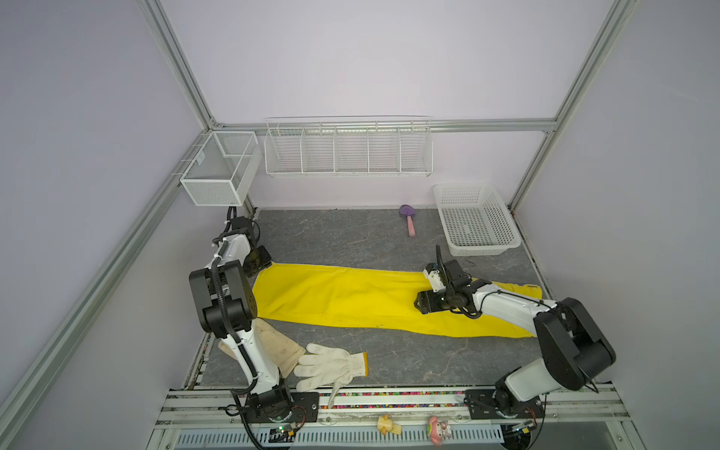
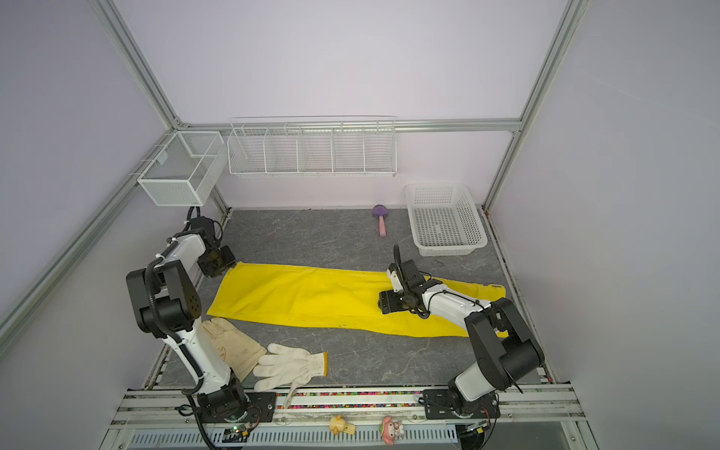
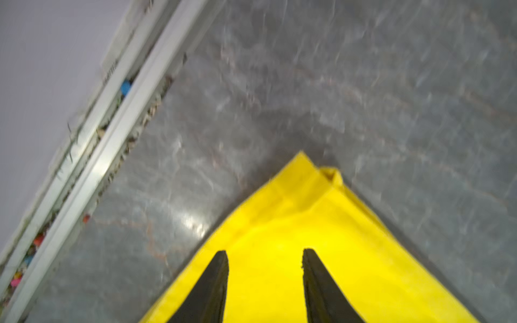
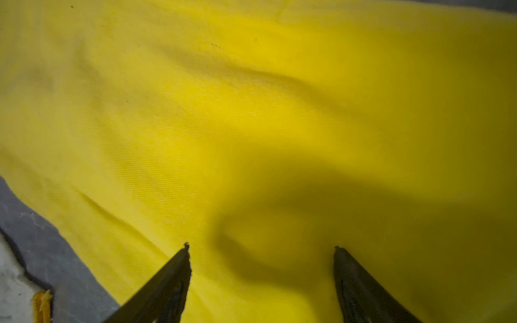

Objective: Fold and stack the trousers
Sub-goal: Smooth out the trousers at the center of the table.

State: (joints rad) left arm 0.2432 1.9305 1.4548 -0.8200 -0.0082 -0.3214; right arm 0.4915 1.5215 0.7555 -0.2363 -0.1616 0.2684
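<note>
claws both hold nothing: right gripper (image 4: 261, 246) spread wide, low over the trousers (image 1: 343, 296), left gripper (image 3: 264, 251) about half open over their hemmed far corner. front edge has a nubby knit glove (image 1: 331, 366) and a creased leathery glove (image 1: 278, 346), then the smooth yellow cloth lying flat across the marbled grey table (image 1: 350, 237), perforated plastic basket (image 1: 500, 222) at the back.

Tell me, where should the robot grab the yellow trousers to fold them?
Grab an end corner of the trousers, probably the one by the left gripper. They lie flat and stretched long on the table, so the middle gives nothing to pinch. Come from the bare table side, low, sliding one finger under the edge.
</note>
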